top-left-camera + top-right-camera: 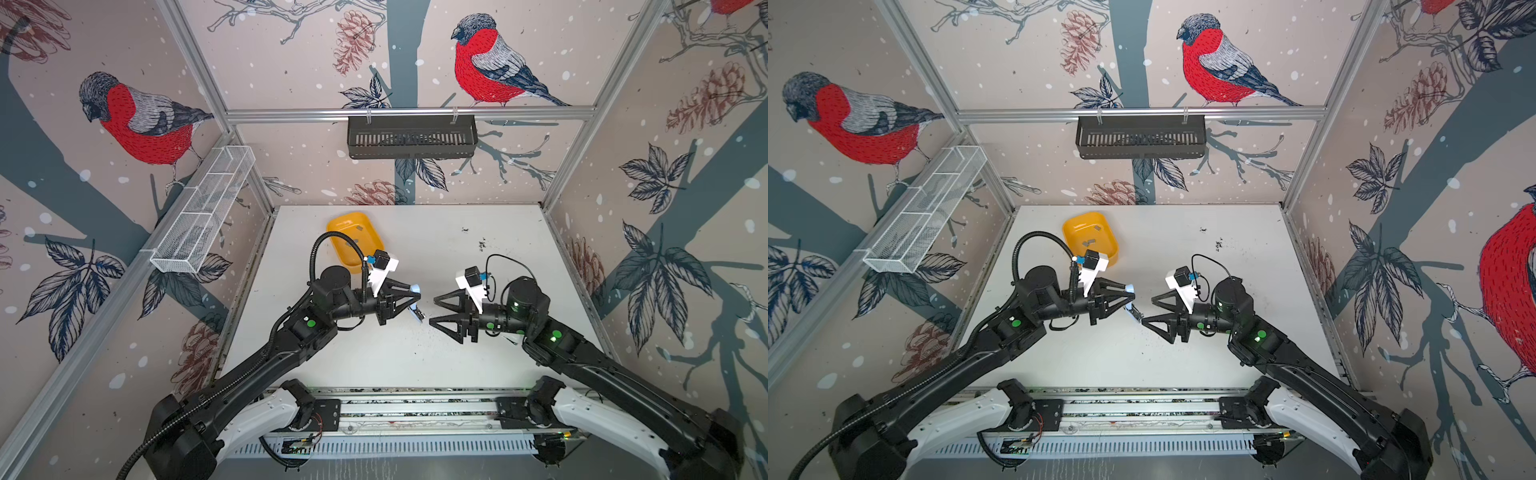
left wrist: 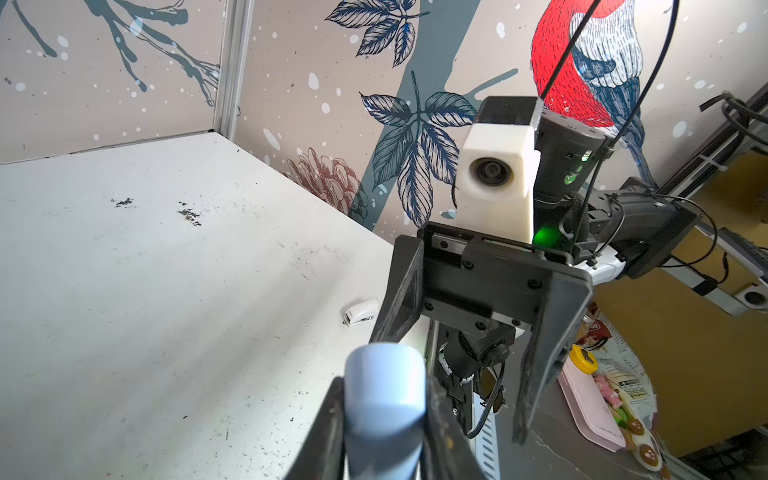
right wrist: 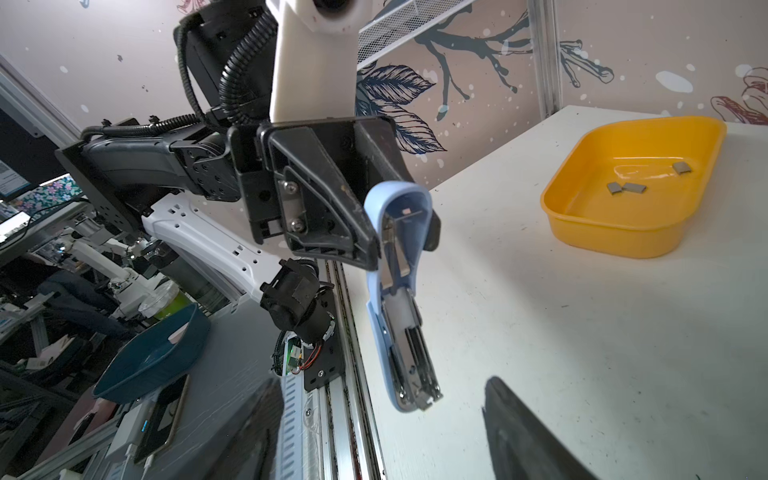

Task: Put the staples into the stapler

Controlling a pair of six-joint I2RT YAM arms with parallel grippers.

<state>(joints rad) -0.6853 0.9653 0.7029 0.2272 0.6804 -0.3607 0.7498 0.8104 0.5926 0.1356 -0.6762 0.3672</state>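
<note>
L: my left hand (image 1: 417, 300) clamps the pale-blue stapler (image 3: 399, 291) by its rounded end, clear of the worktop (image 1: 374, 353), open magazine offered for loading | R: my right hand (image 1: 433, 311) wide, empty | staples (image 3: 627, 188): lying in yellow tray (image 3: 615, 237), not yet fetched

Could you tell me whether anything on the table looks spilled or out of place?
Yes: dark specks are scattered on the white table, thickest near its far right, like spilled debris. A small white stapler also lies loose on it, away from the yellow tray.
</note>
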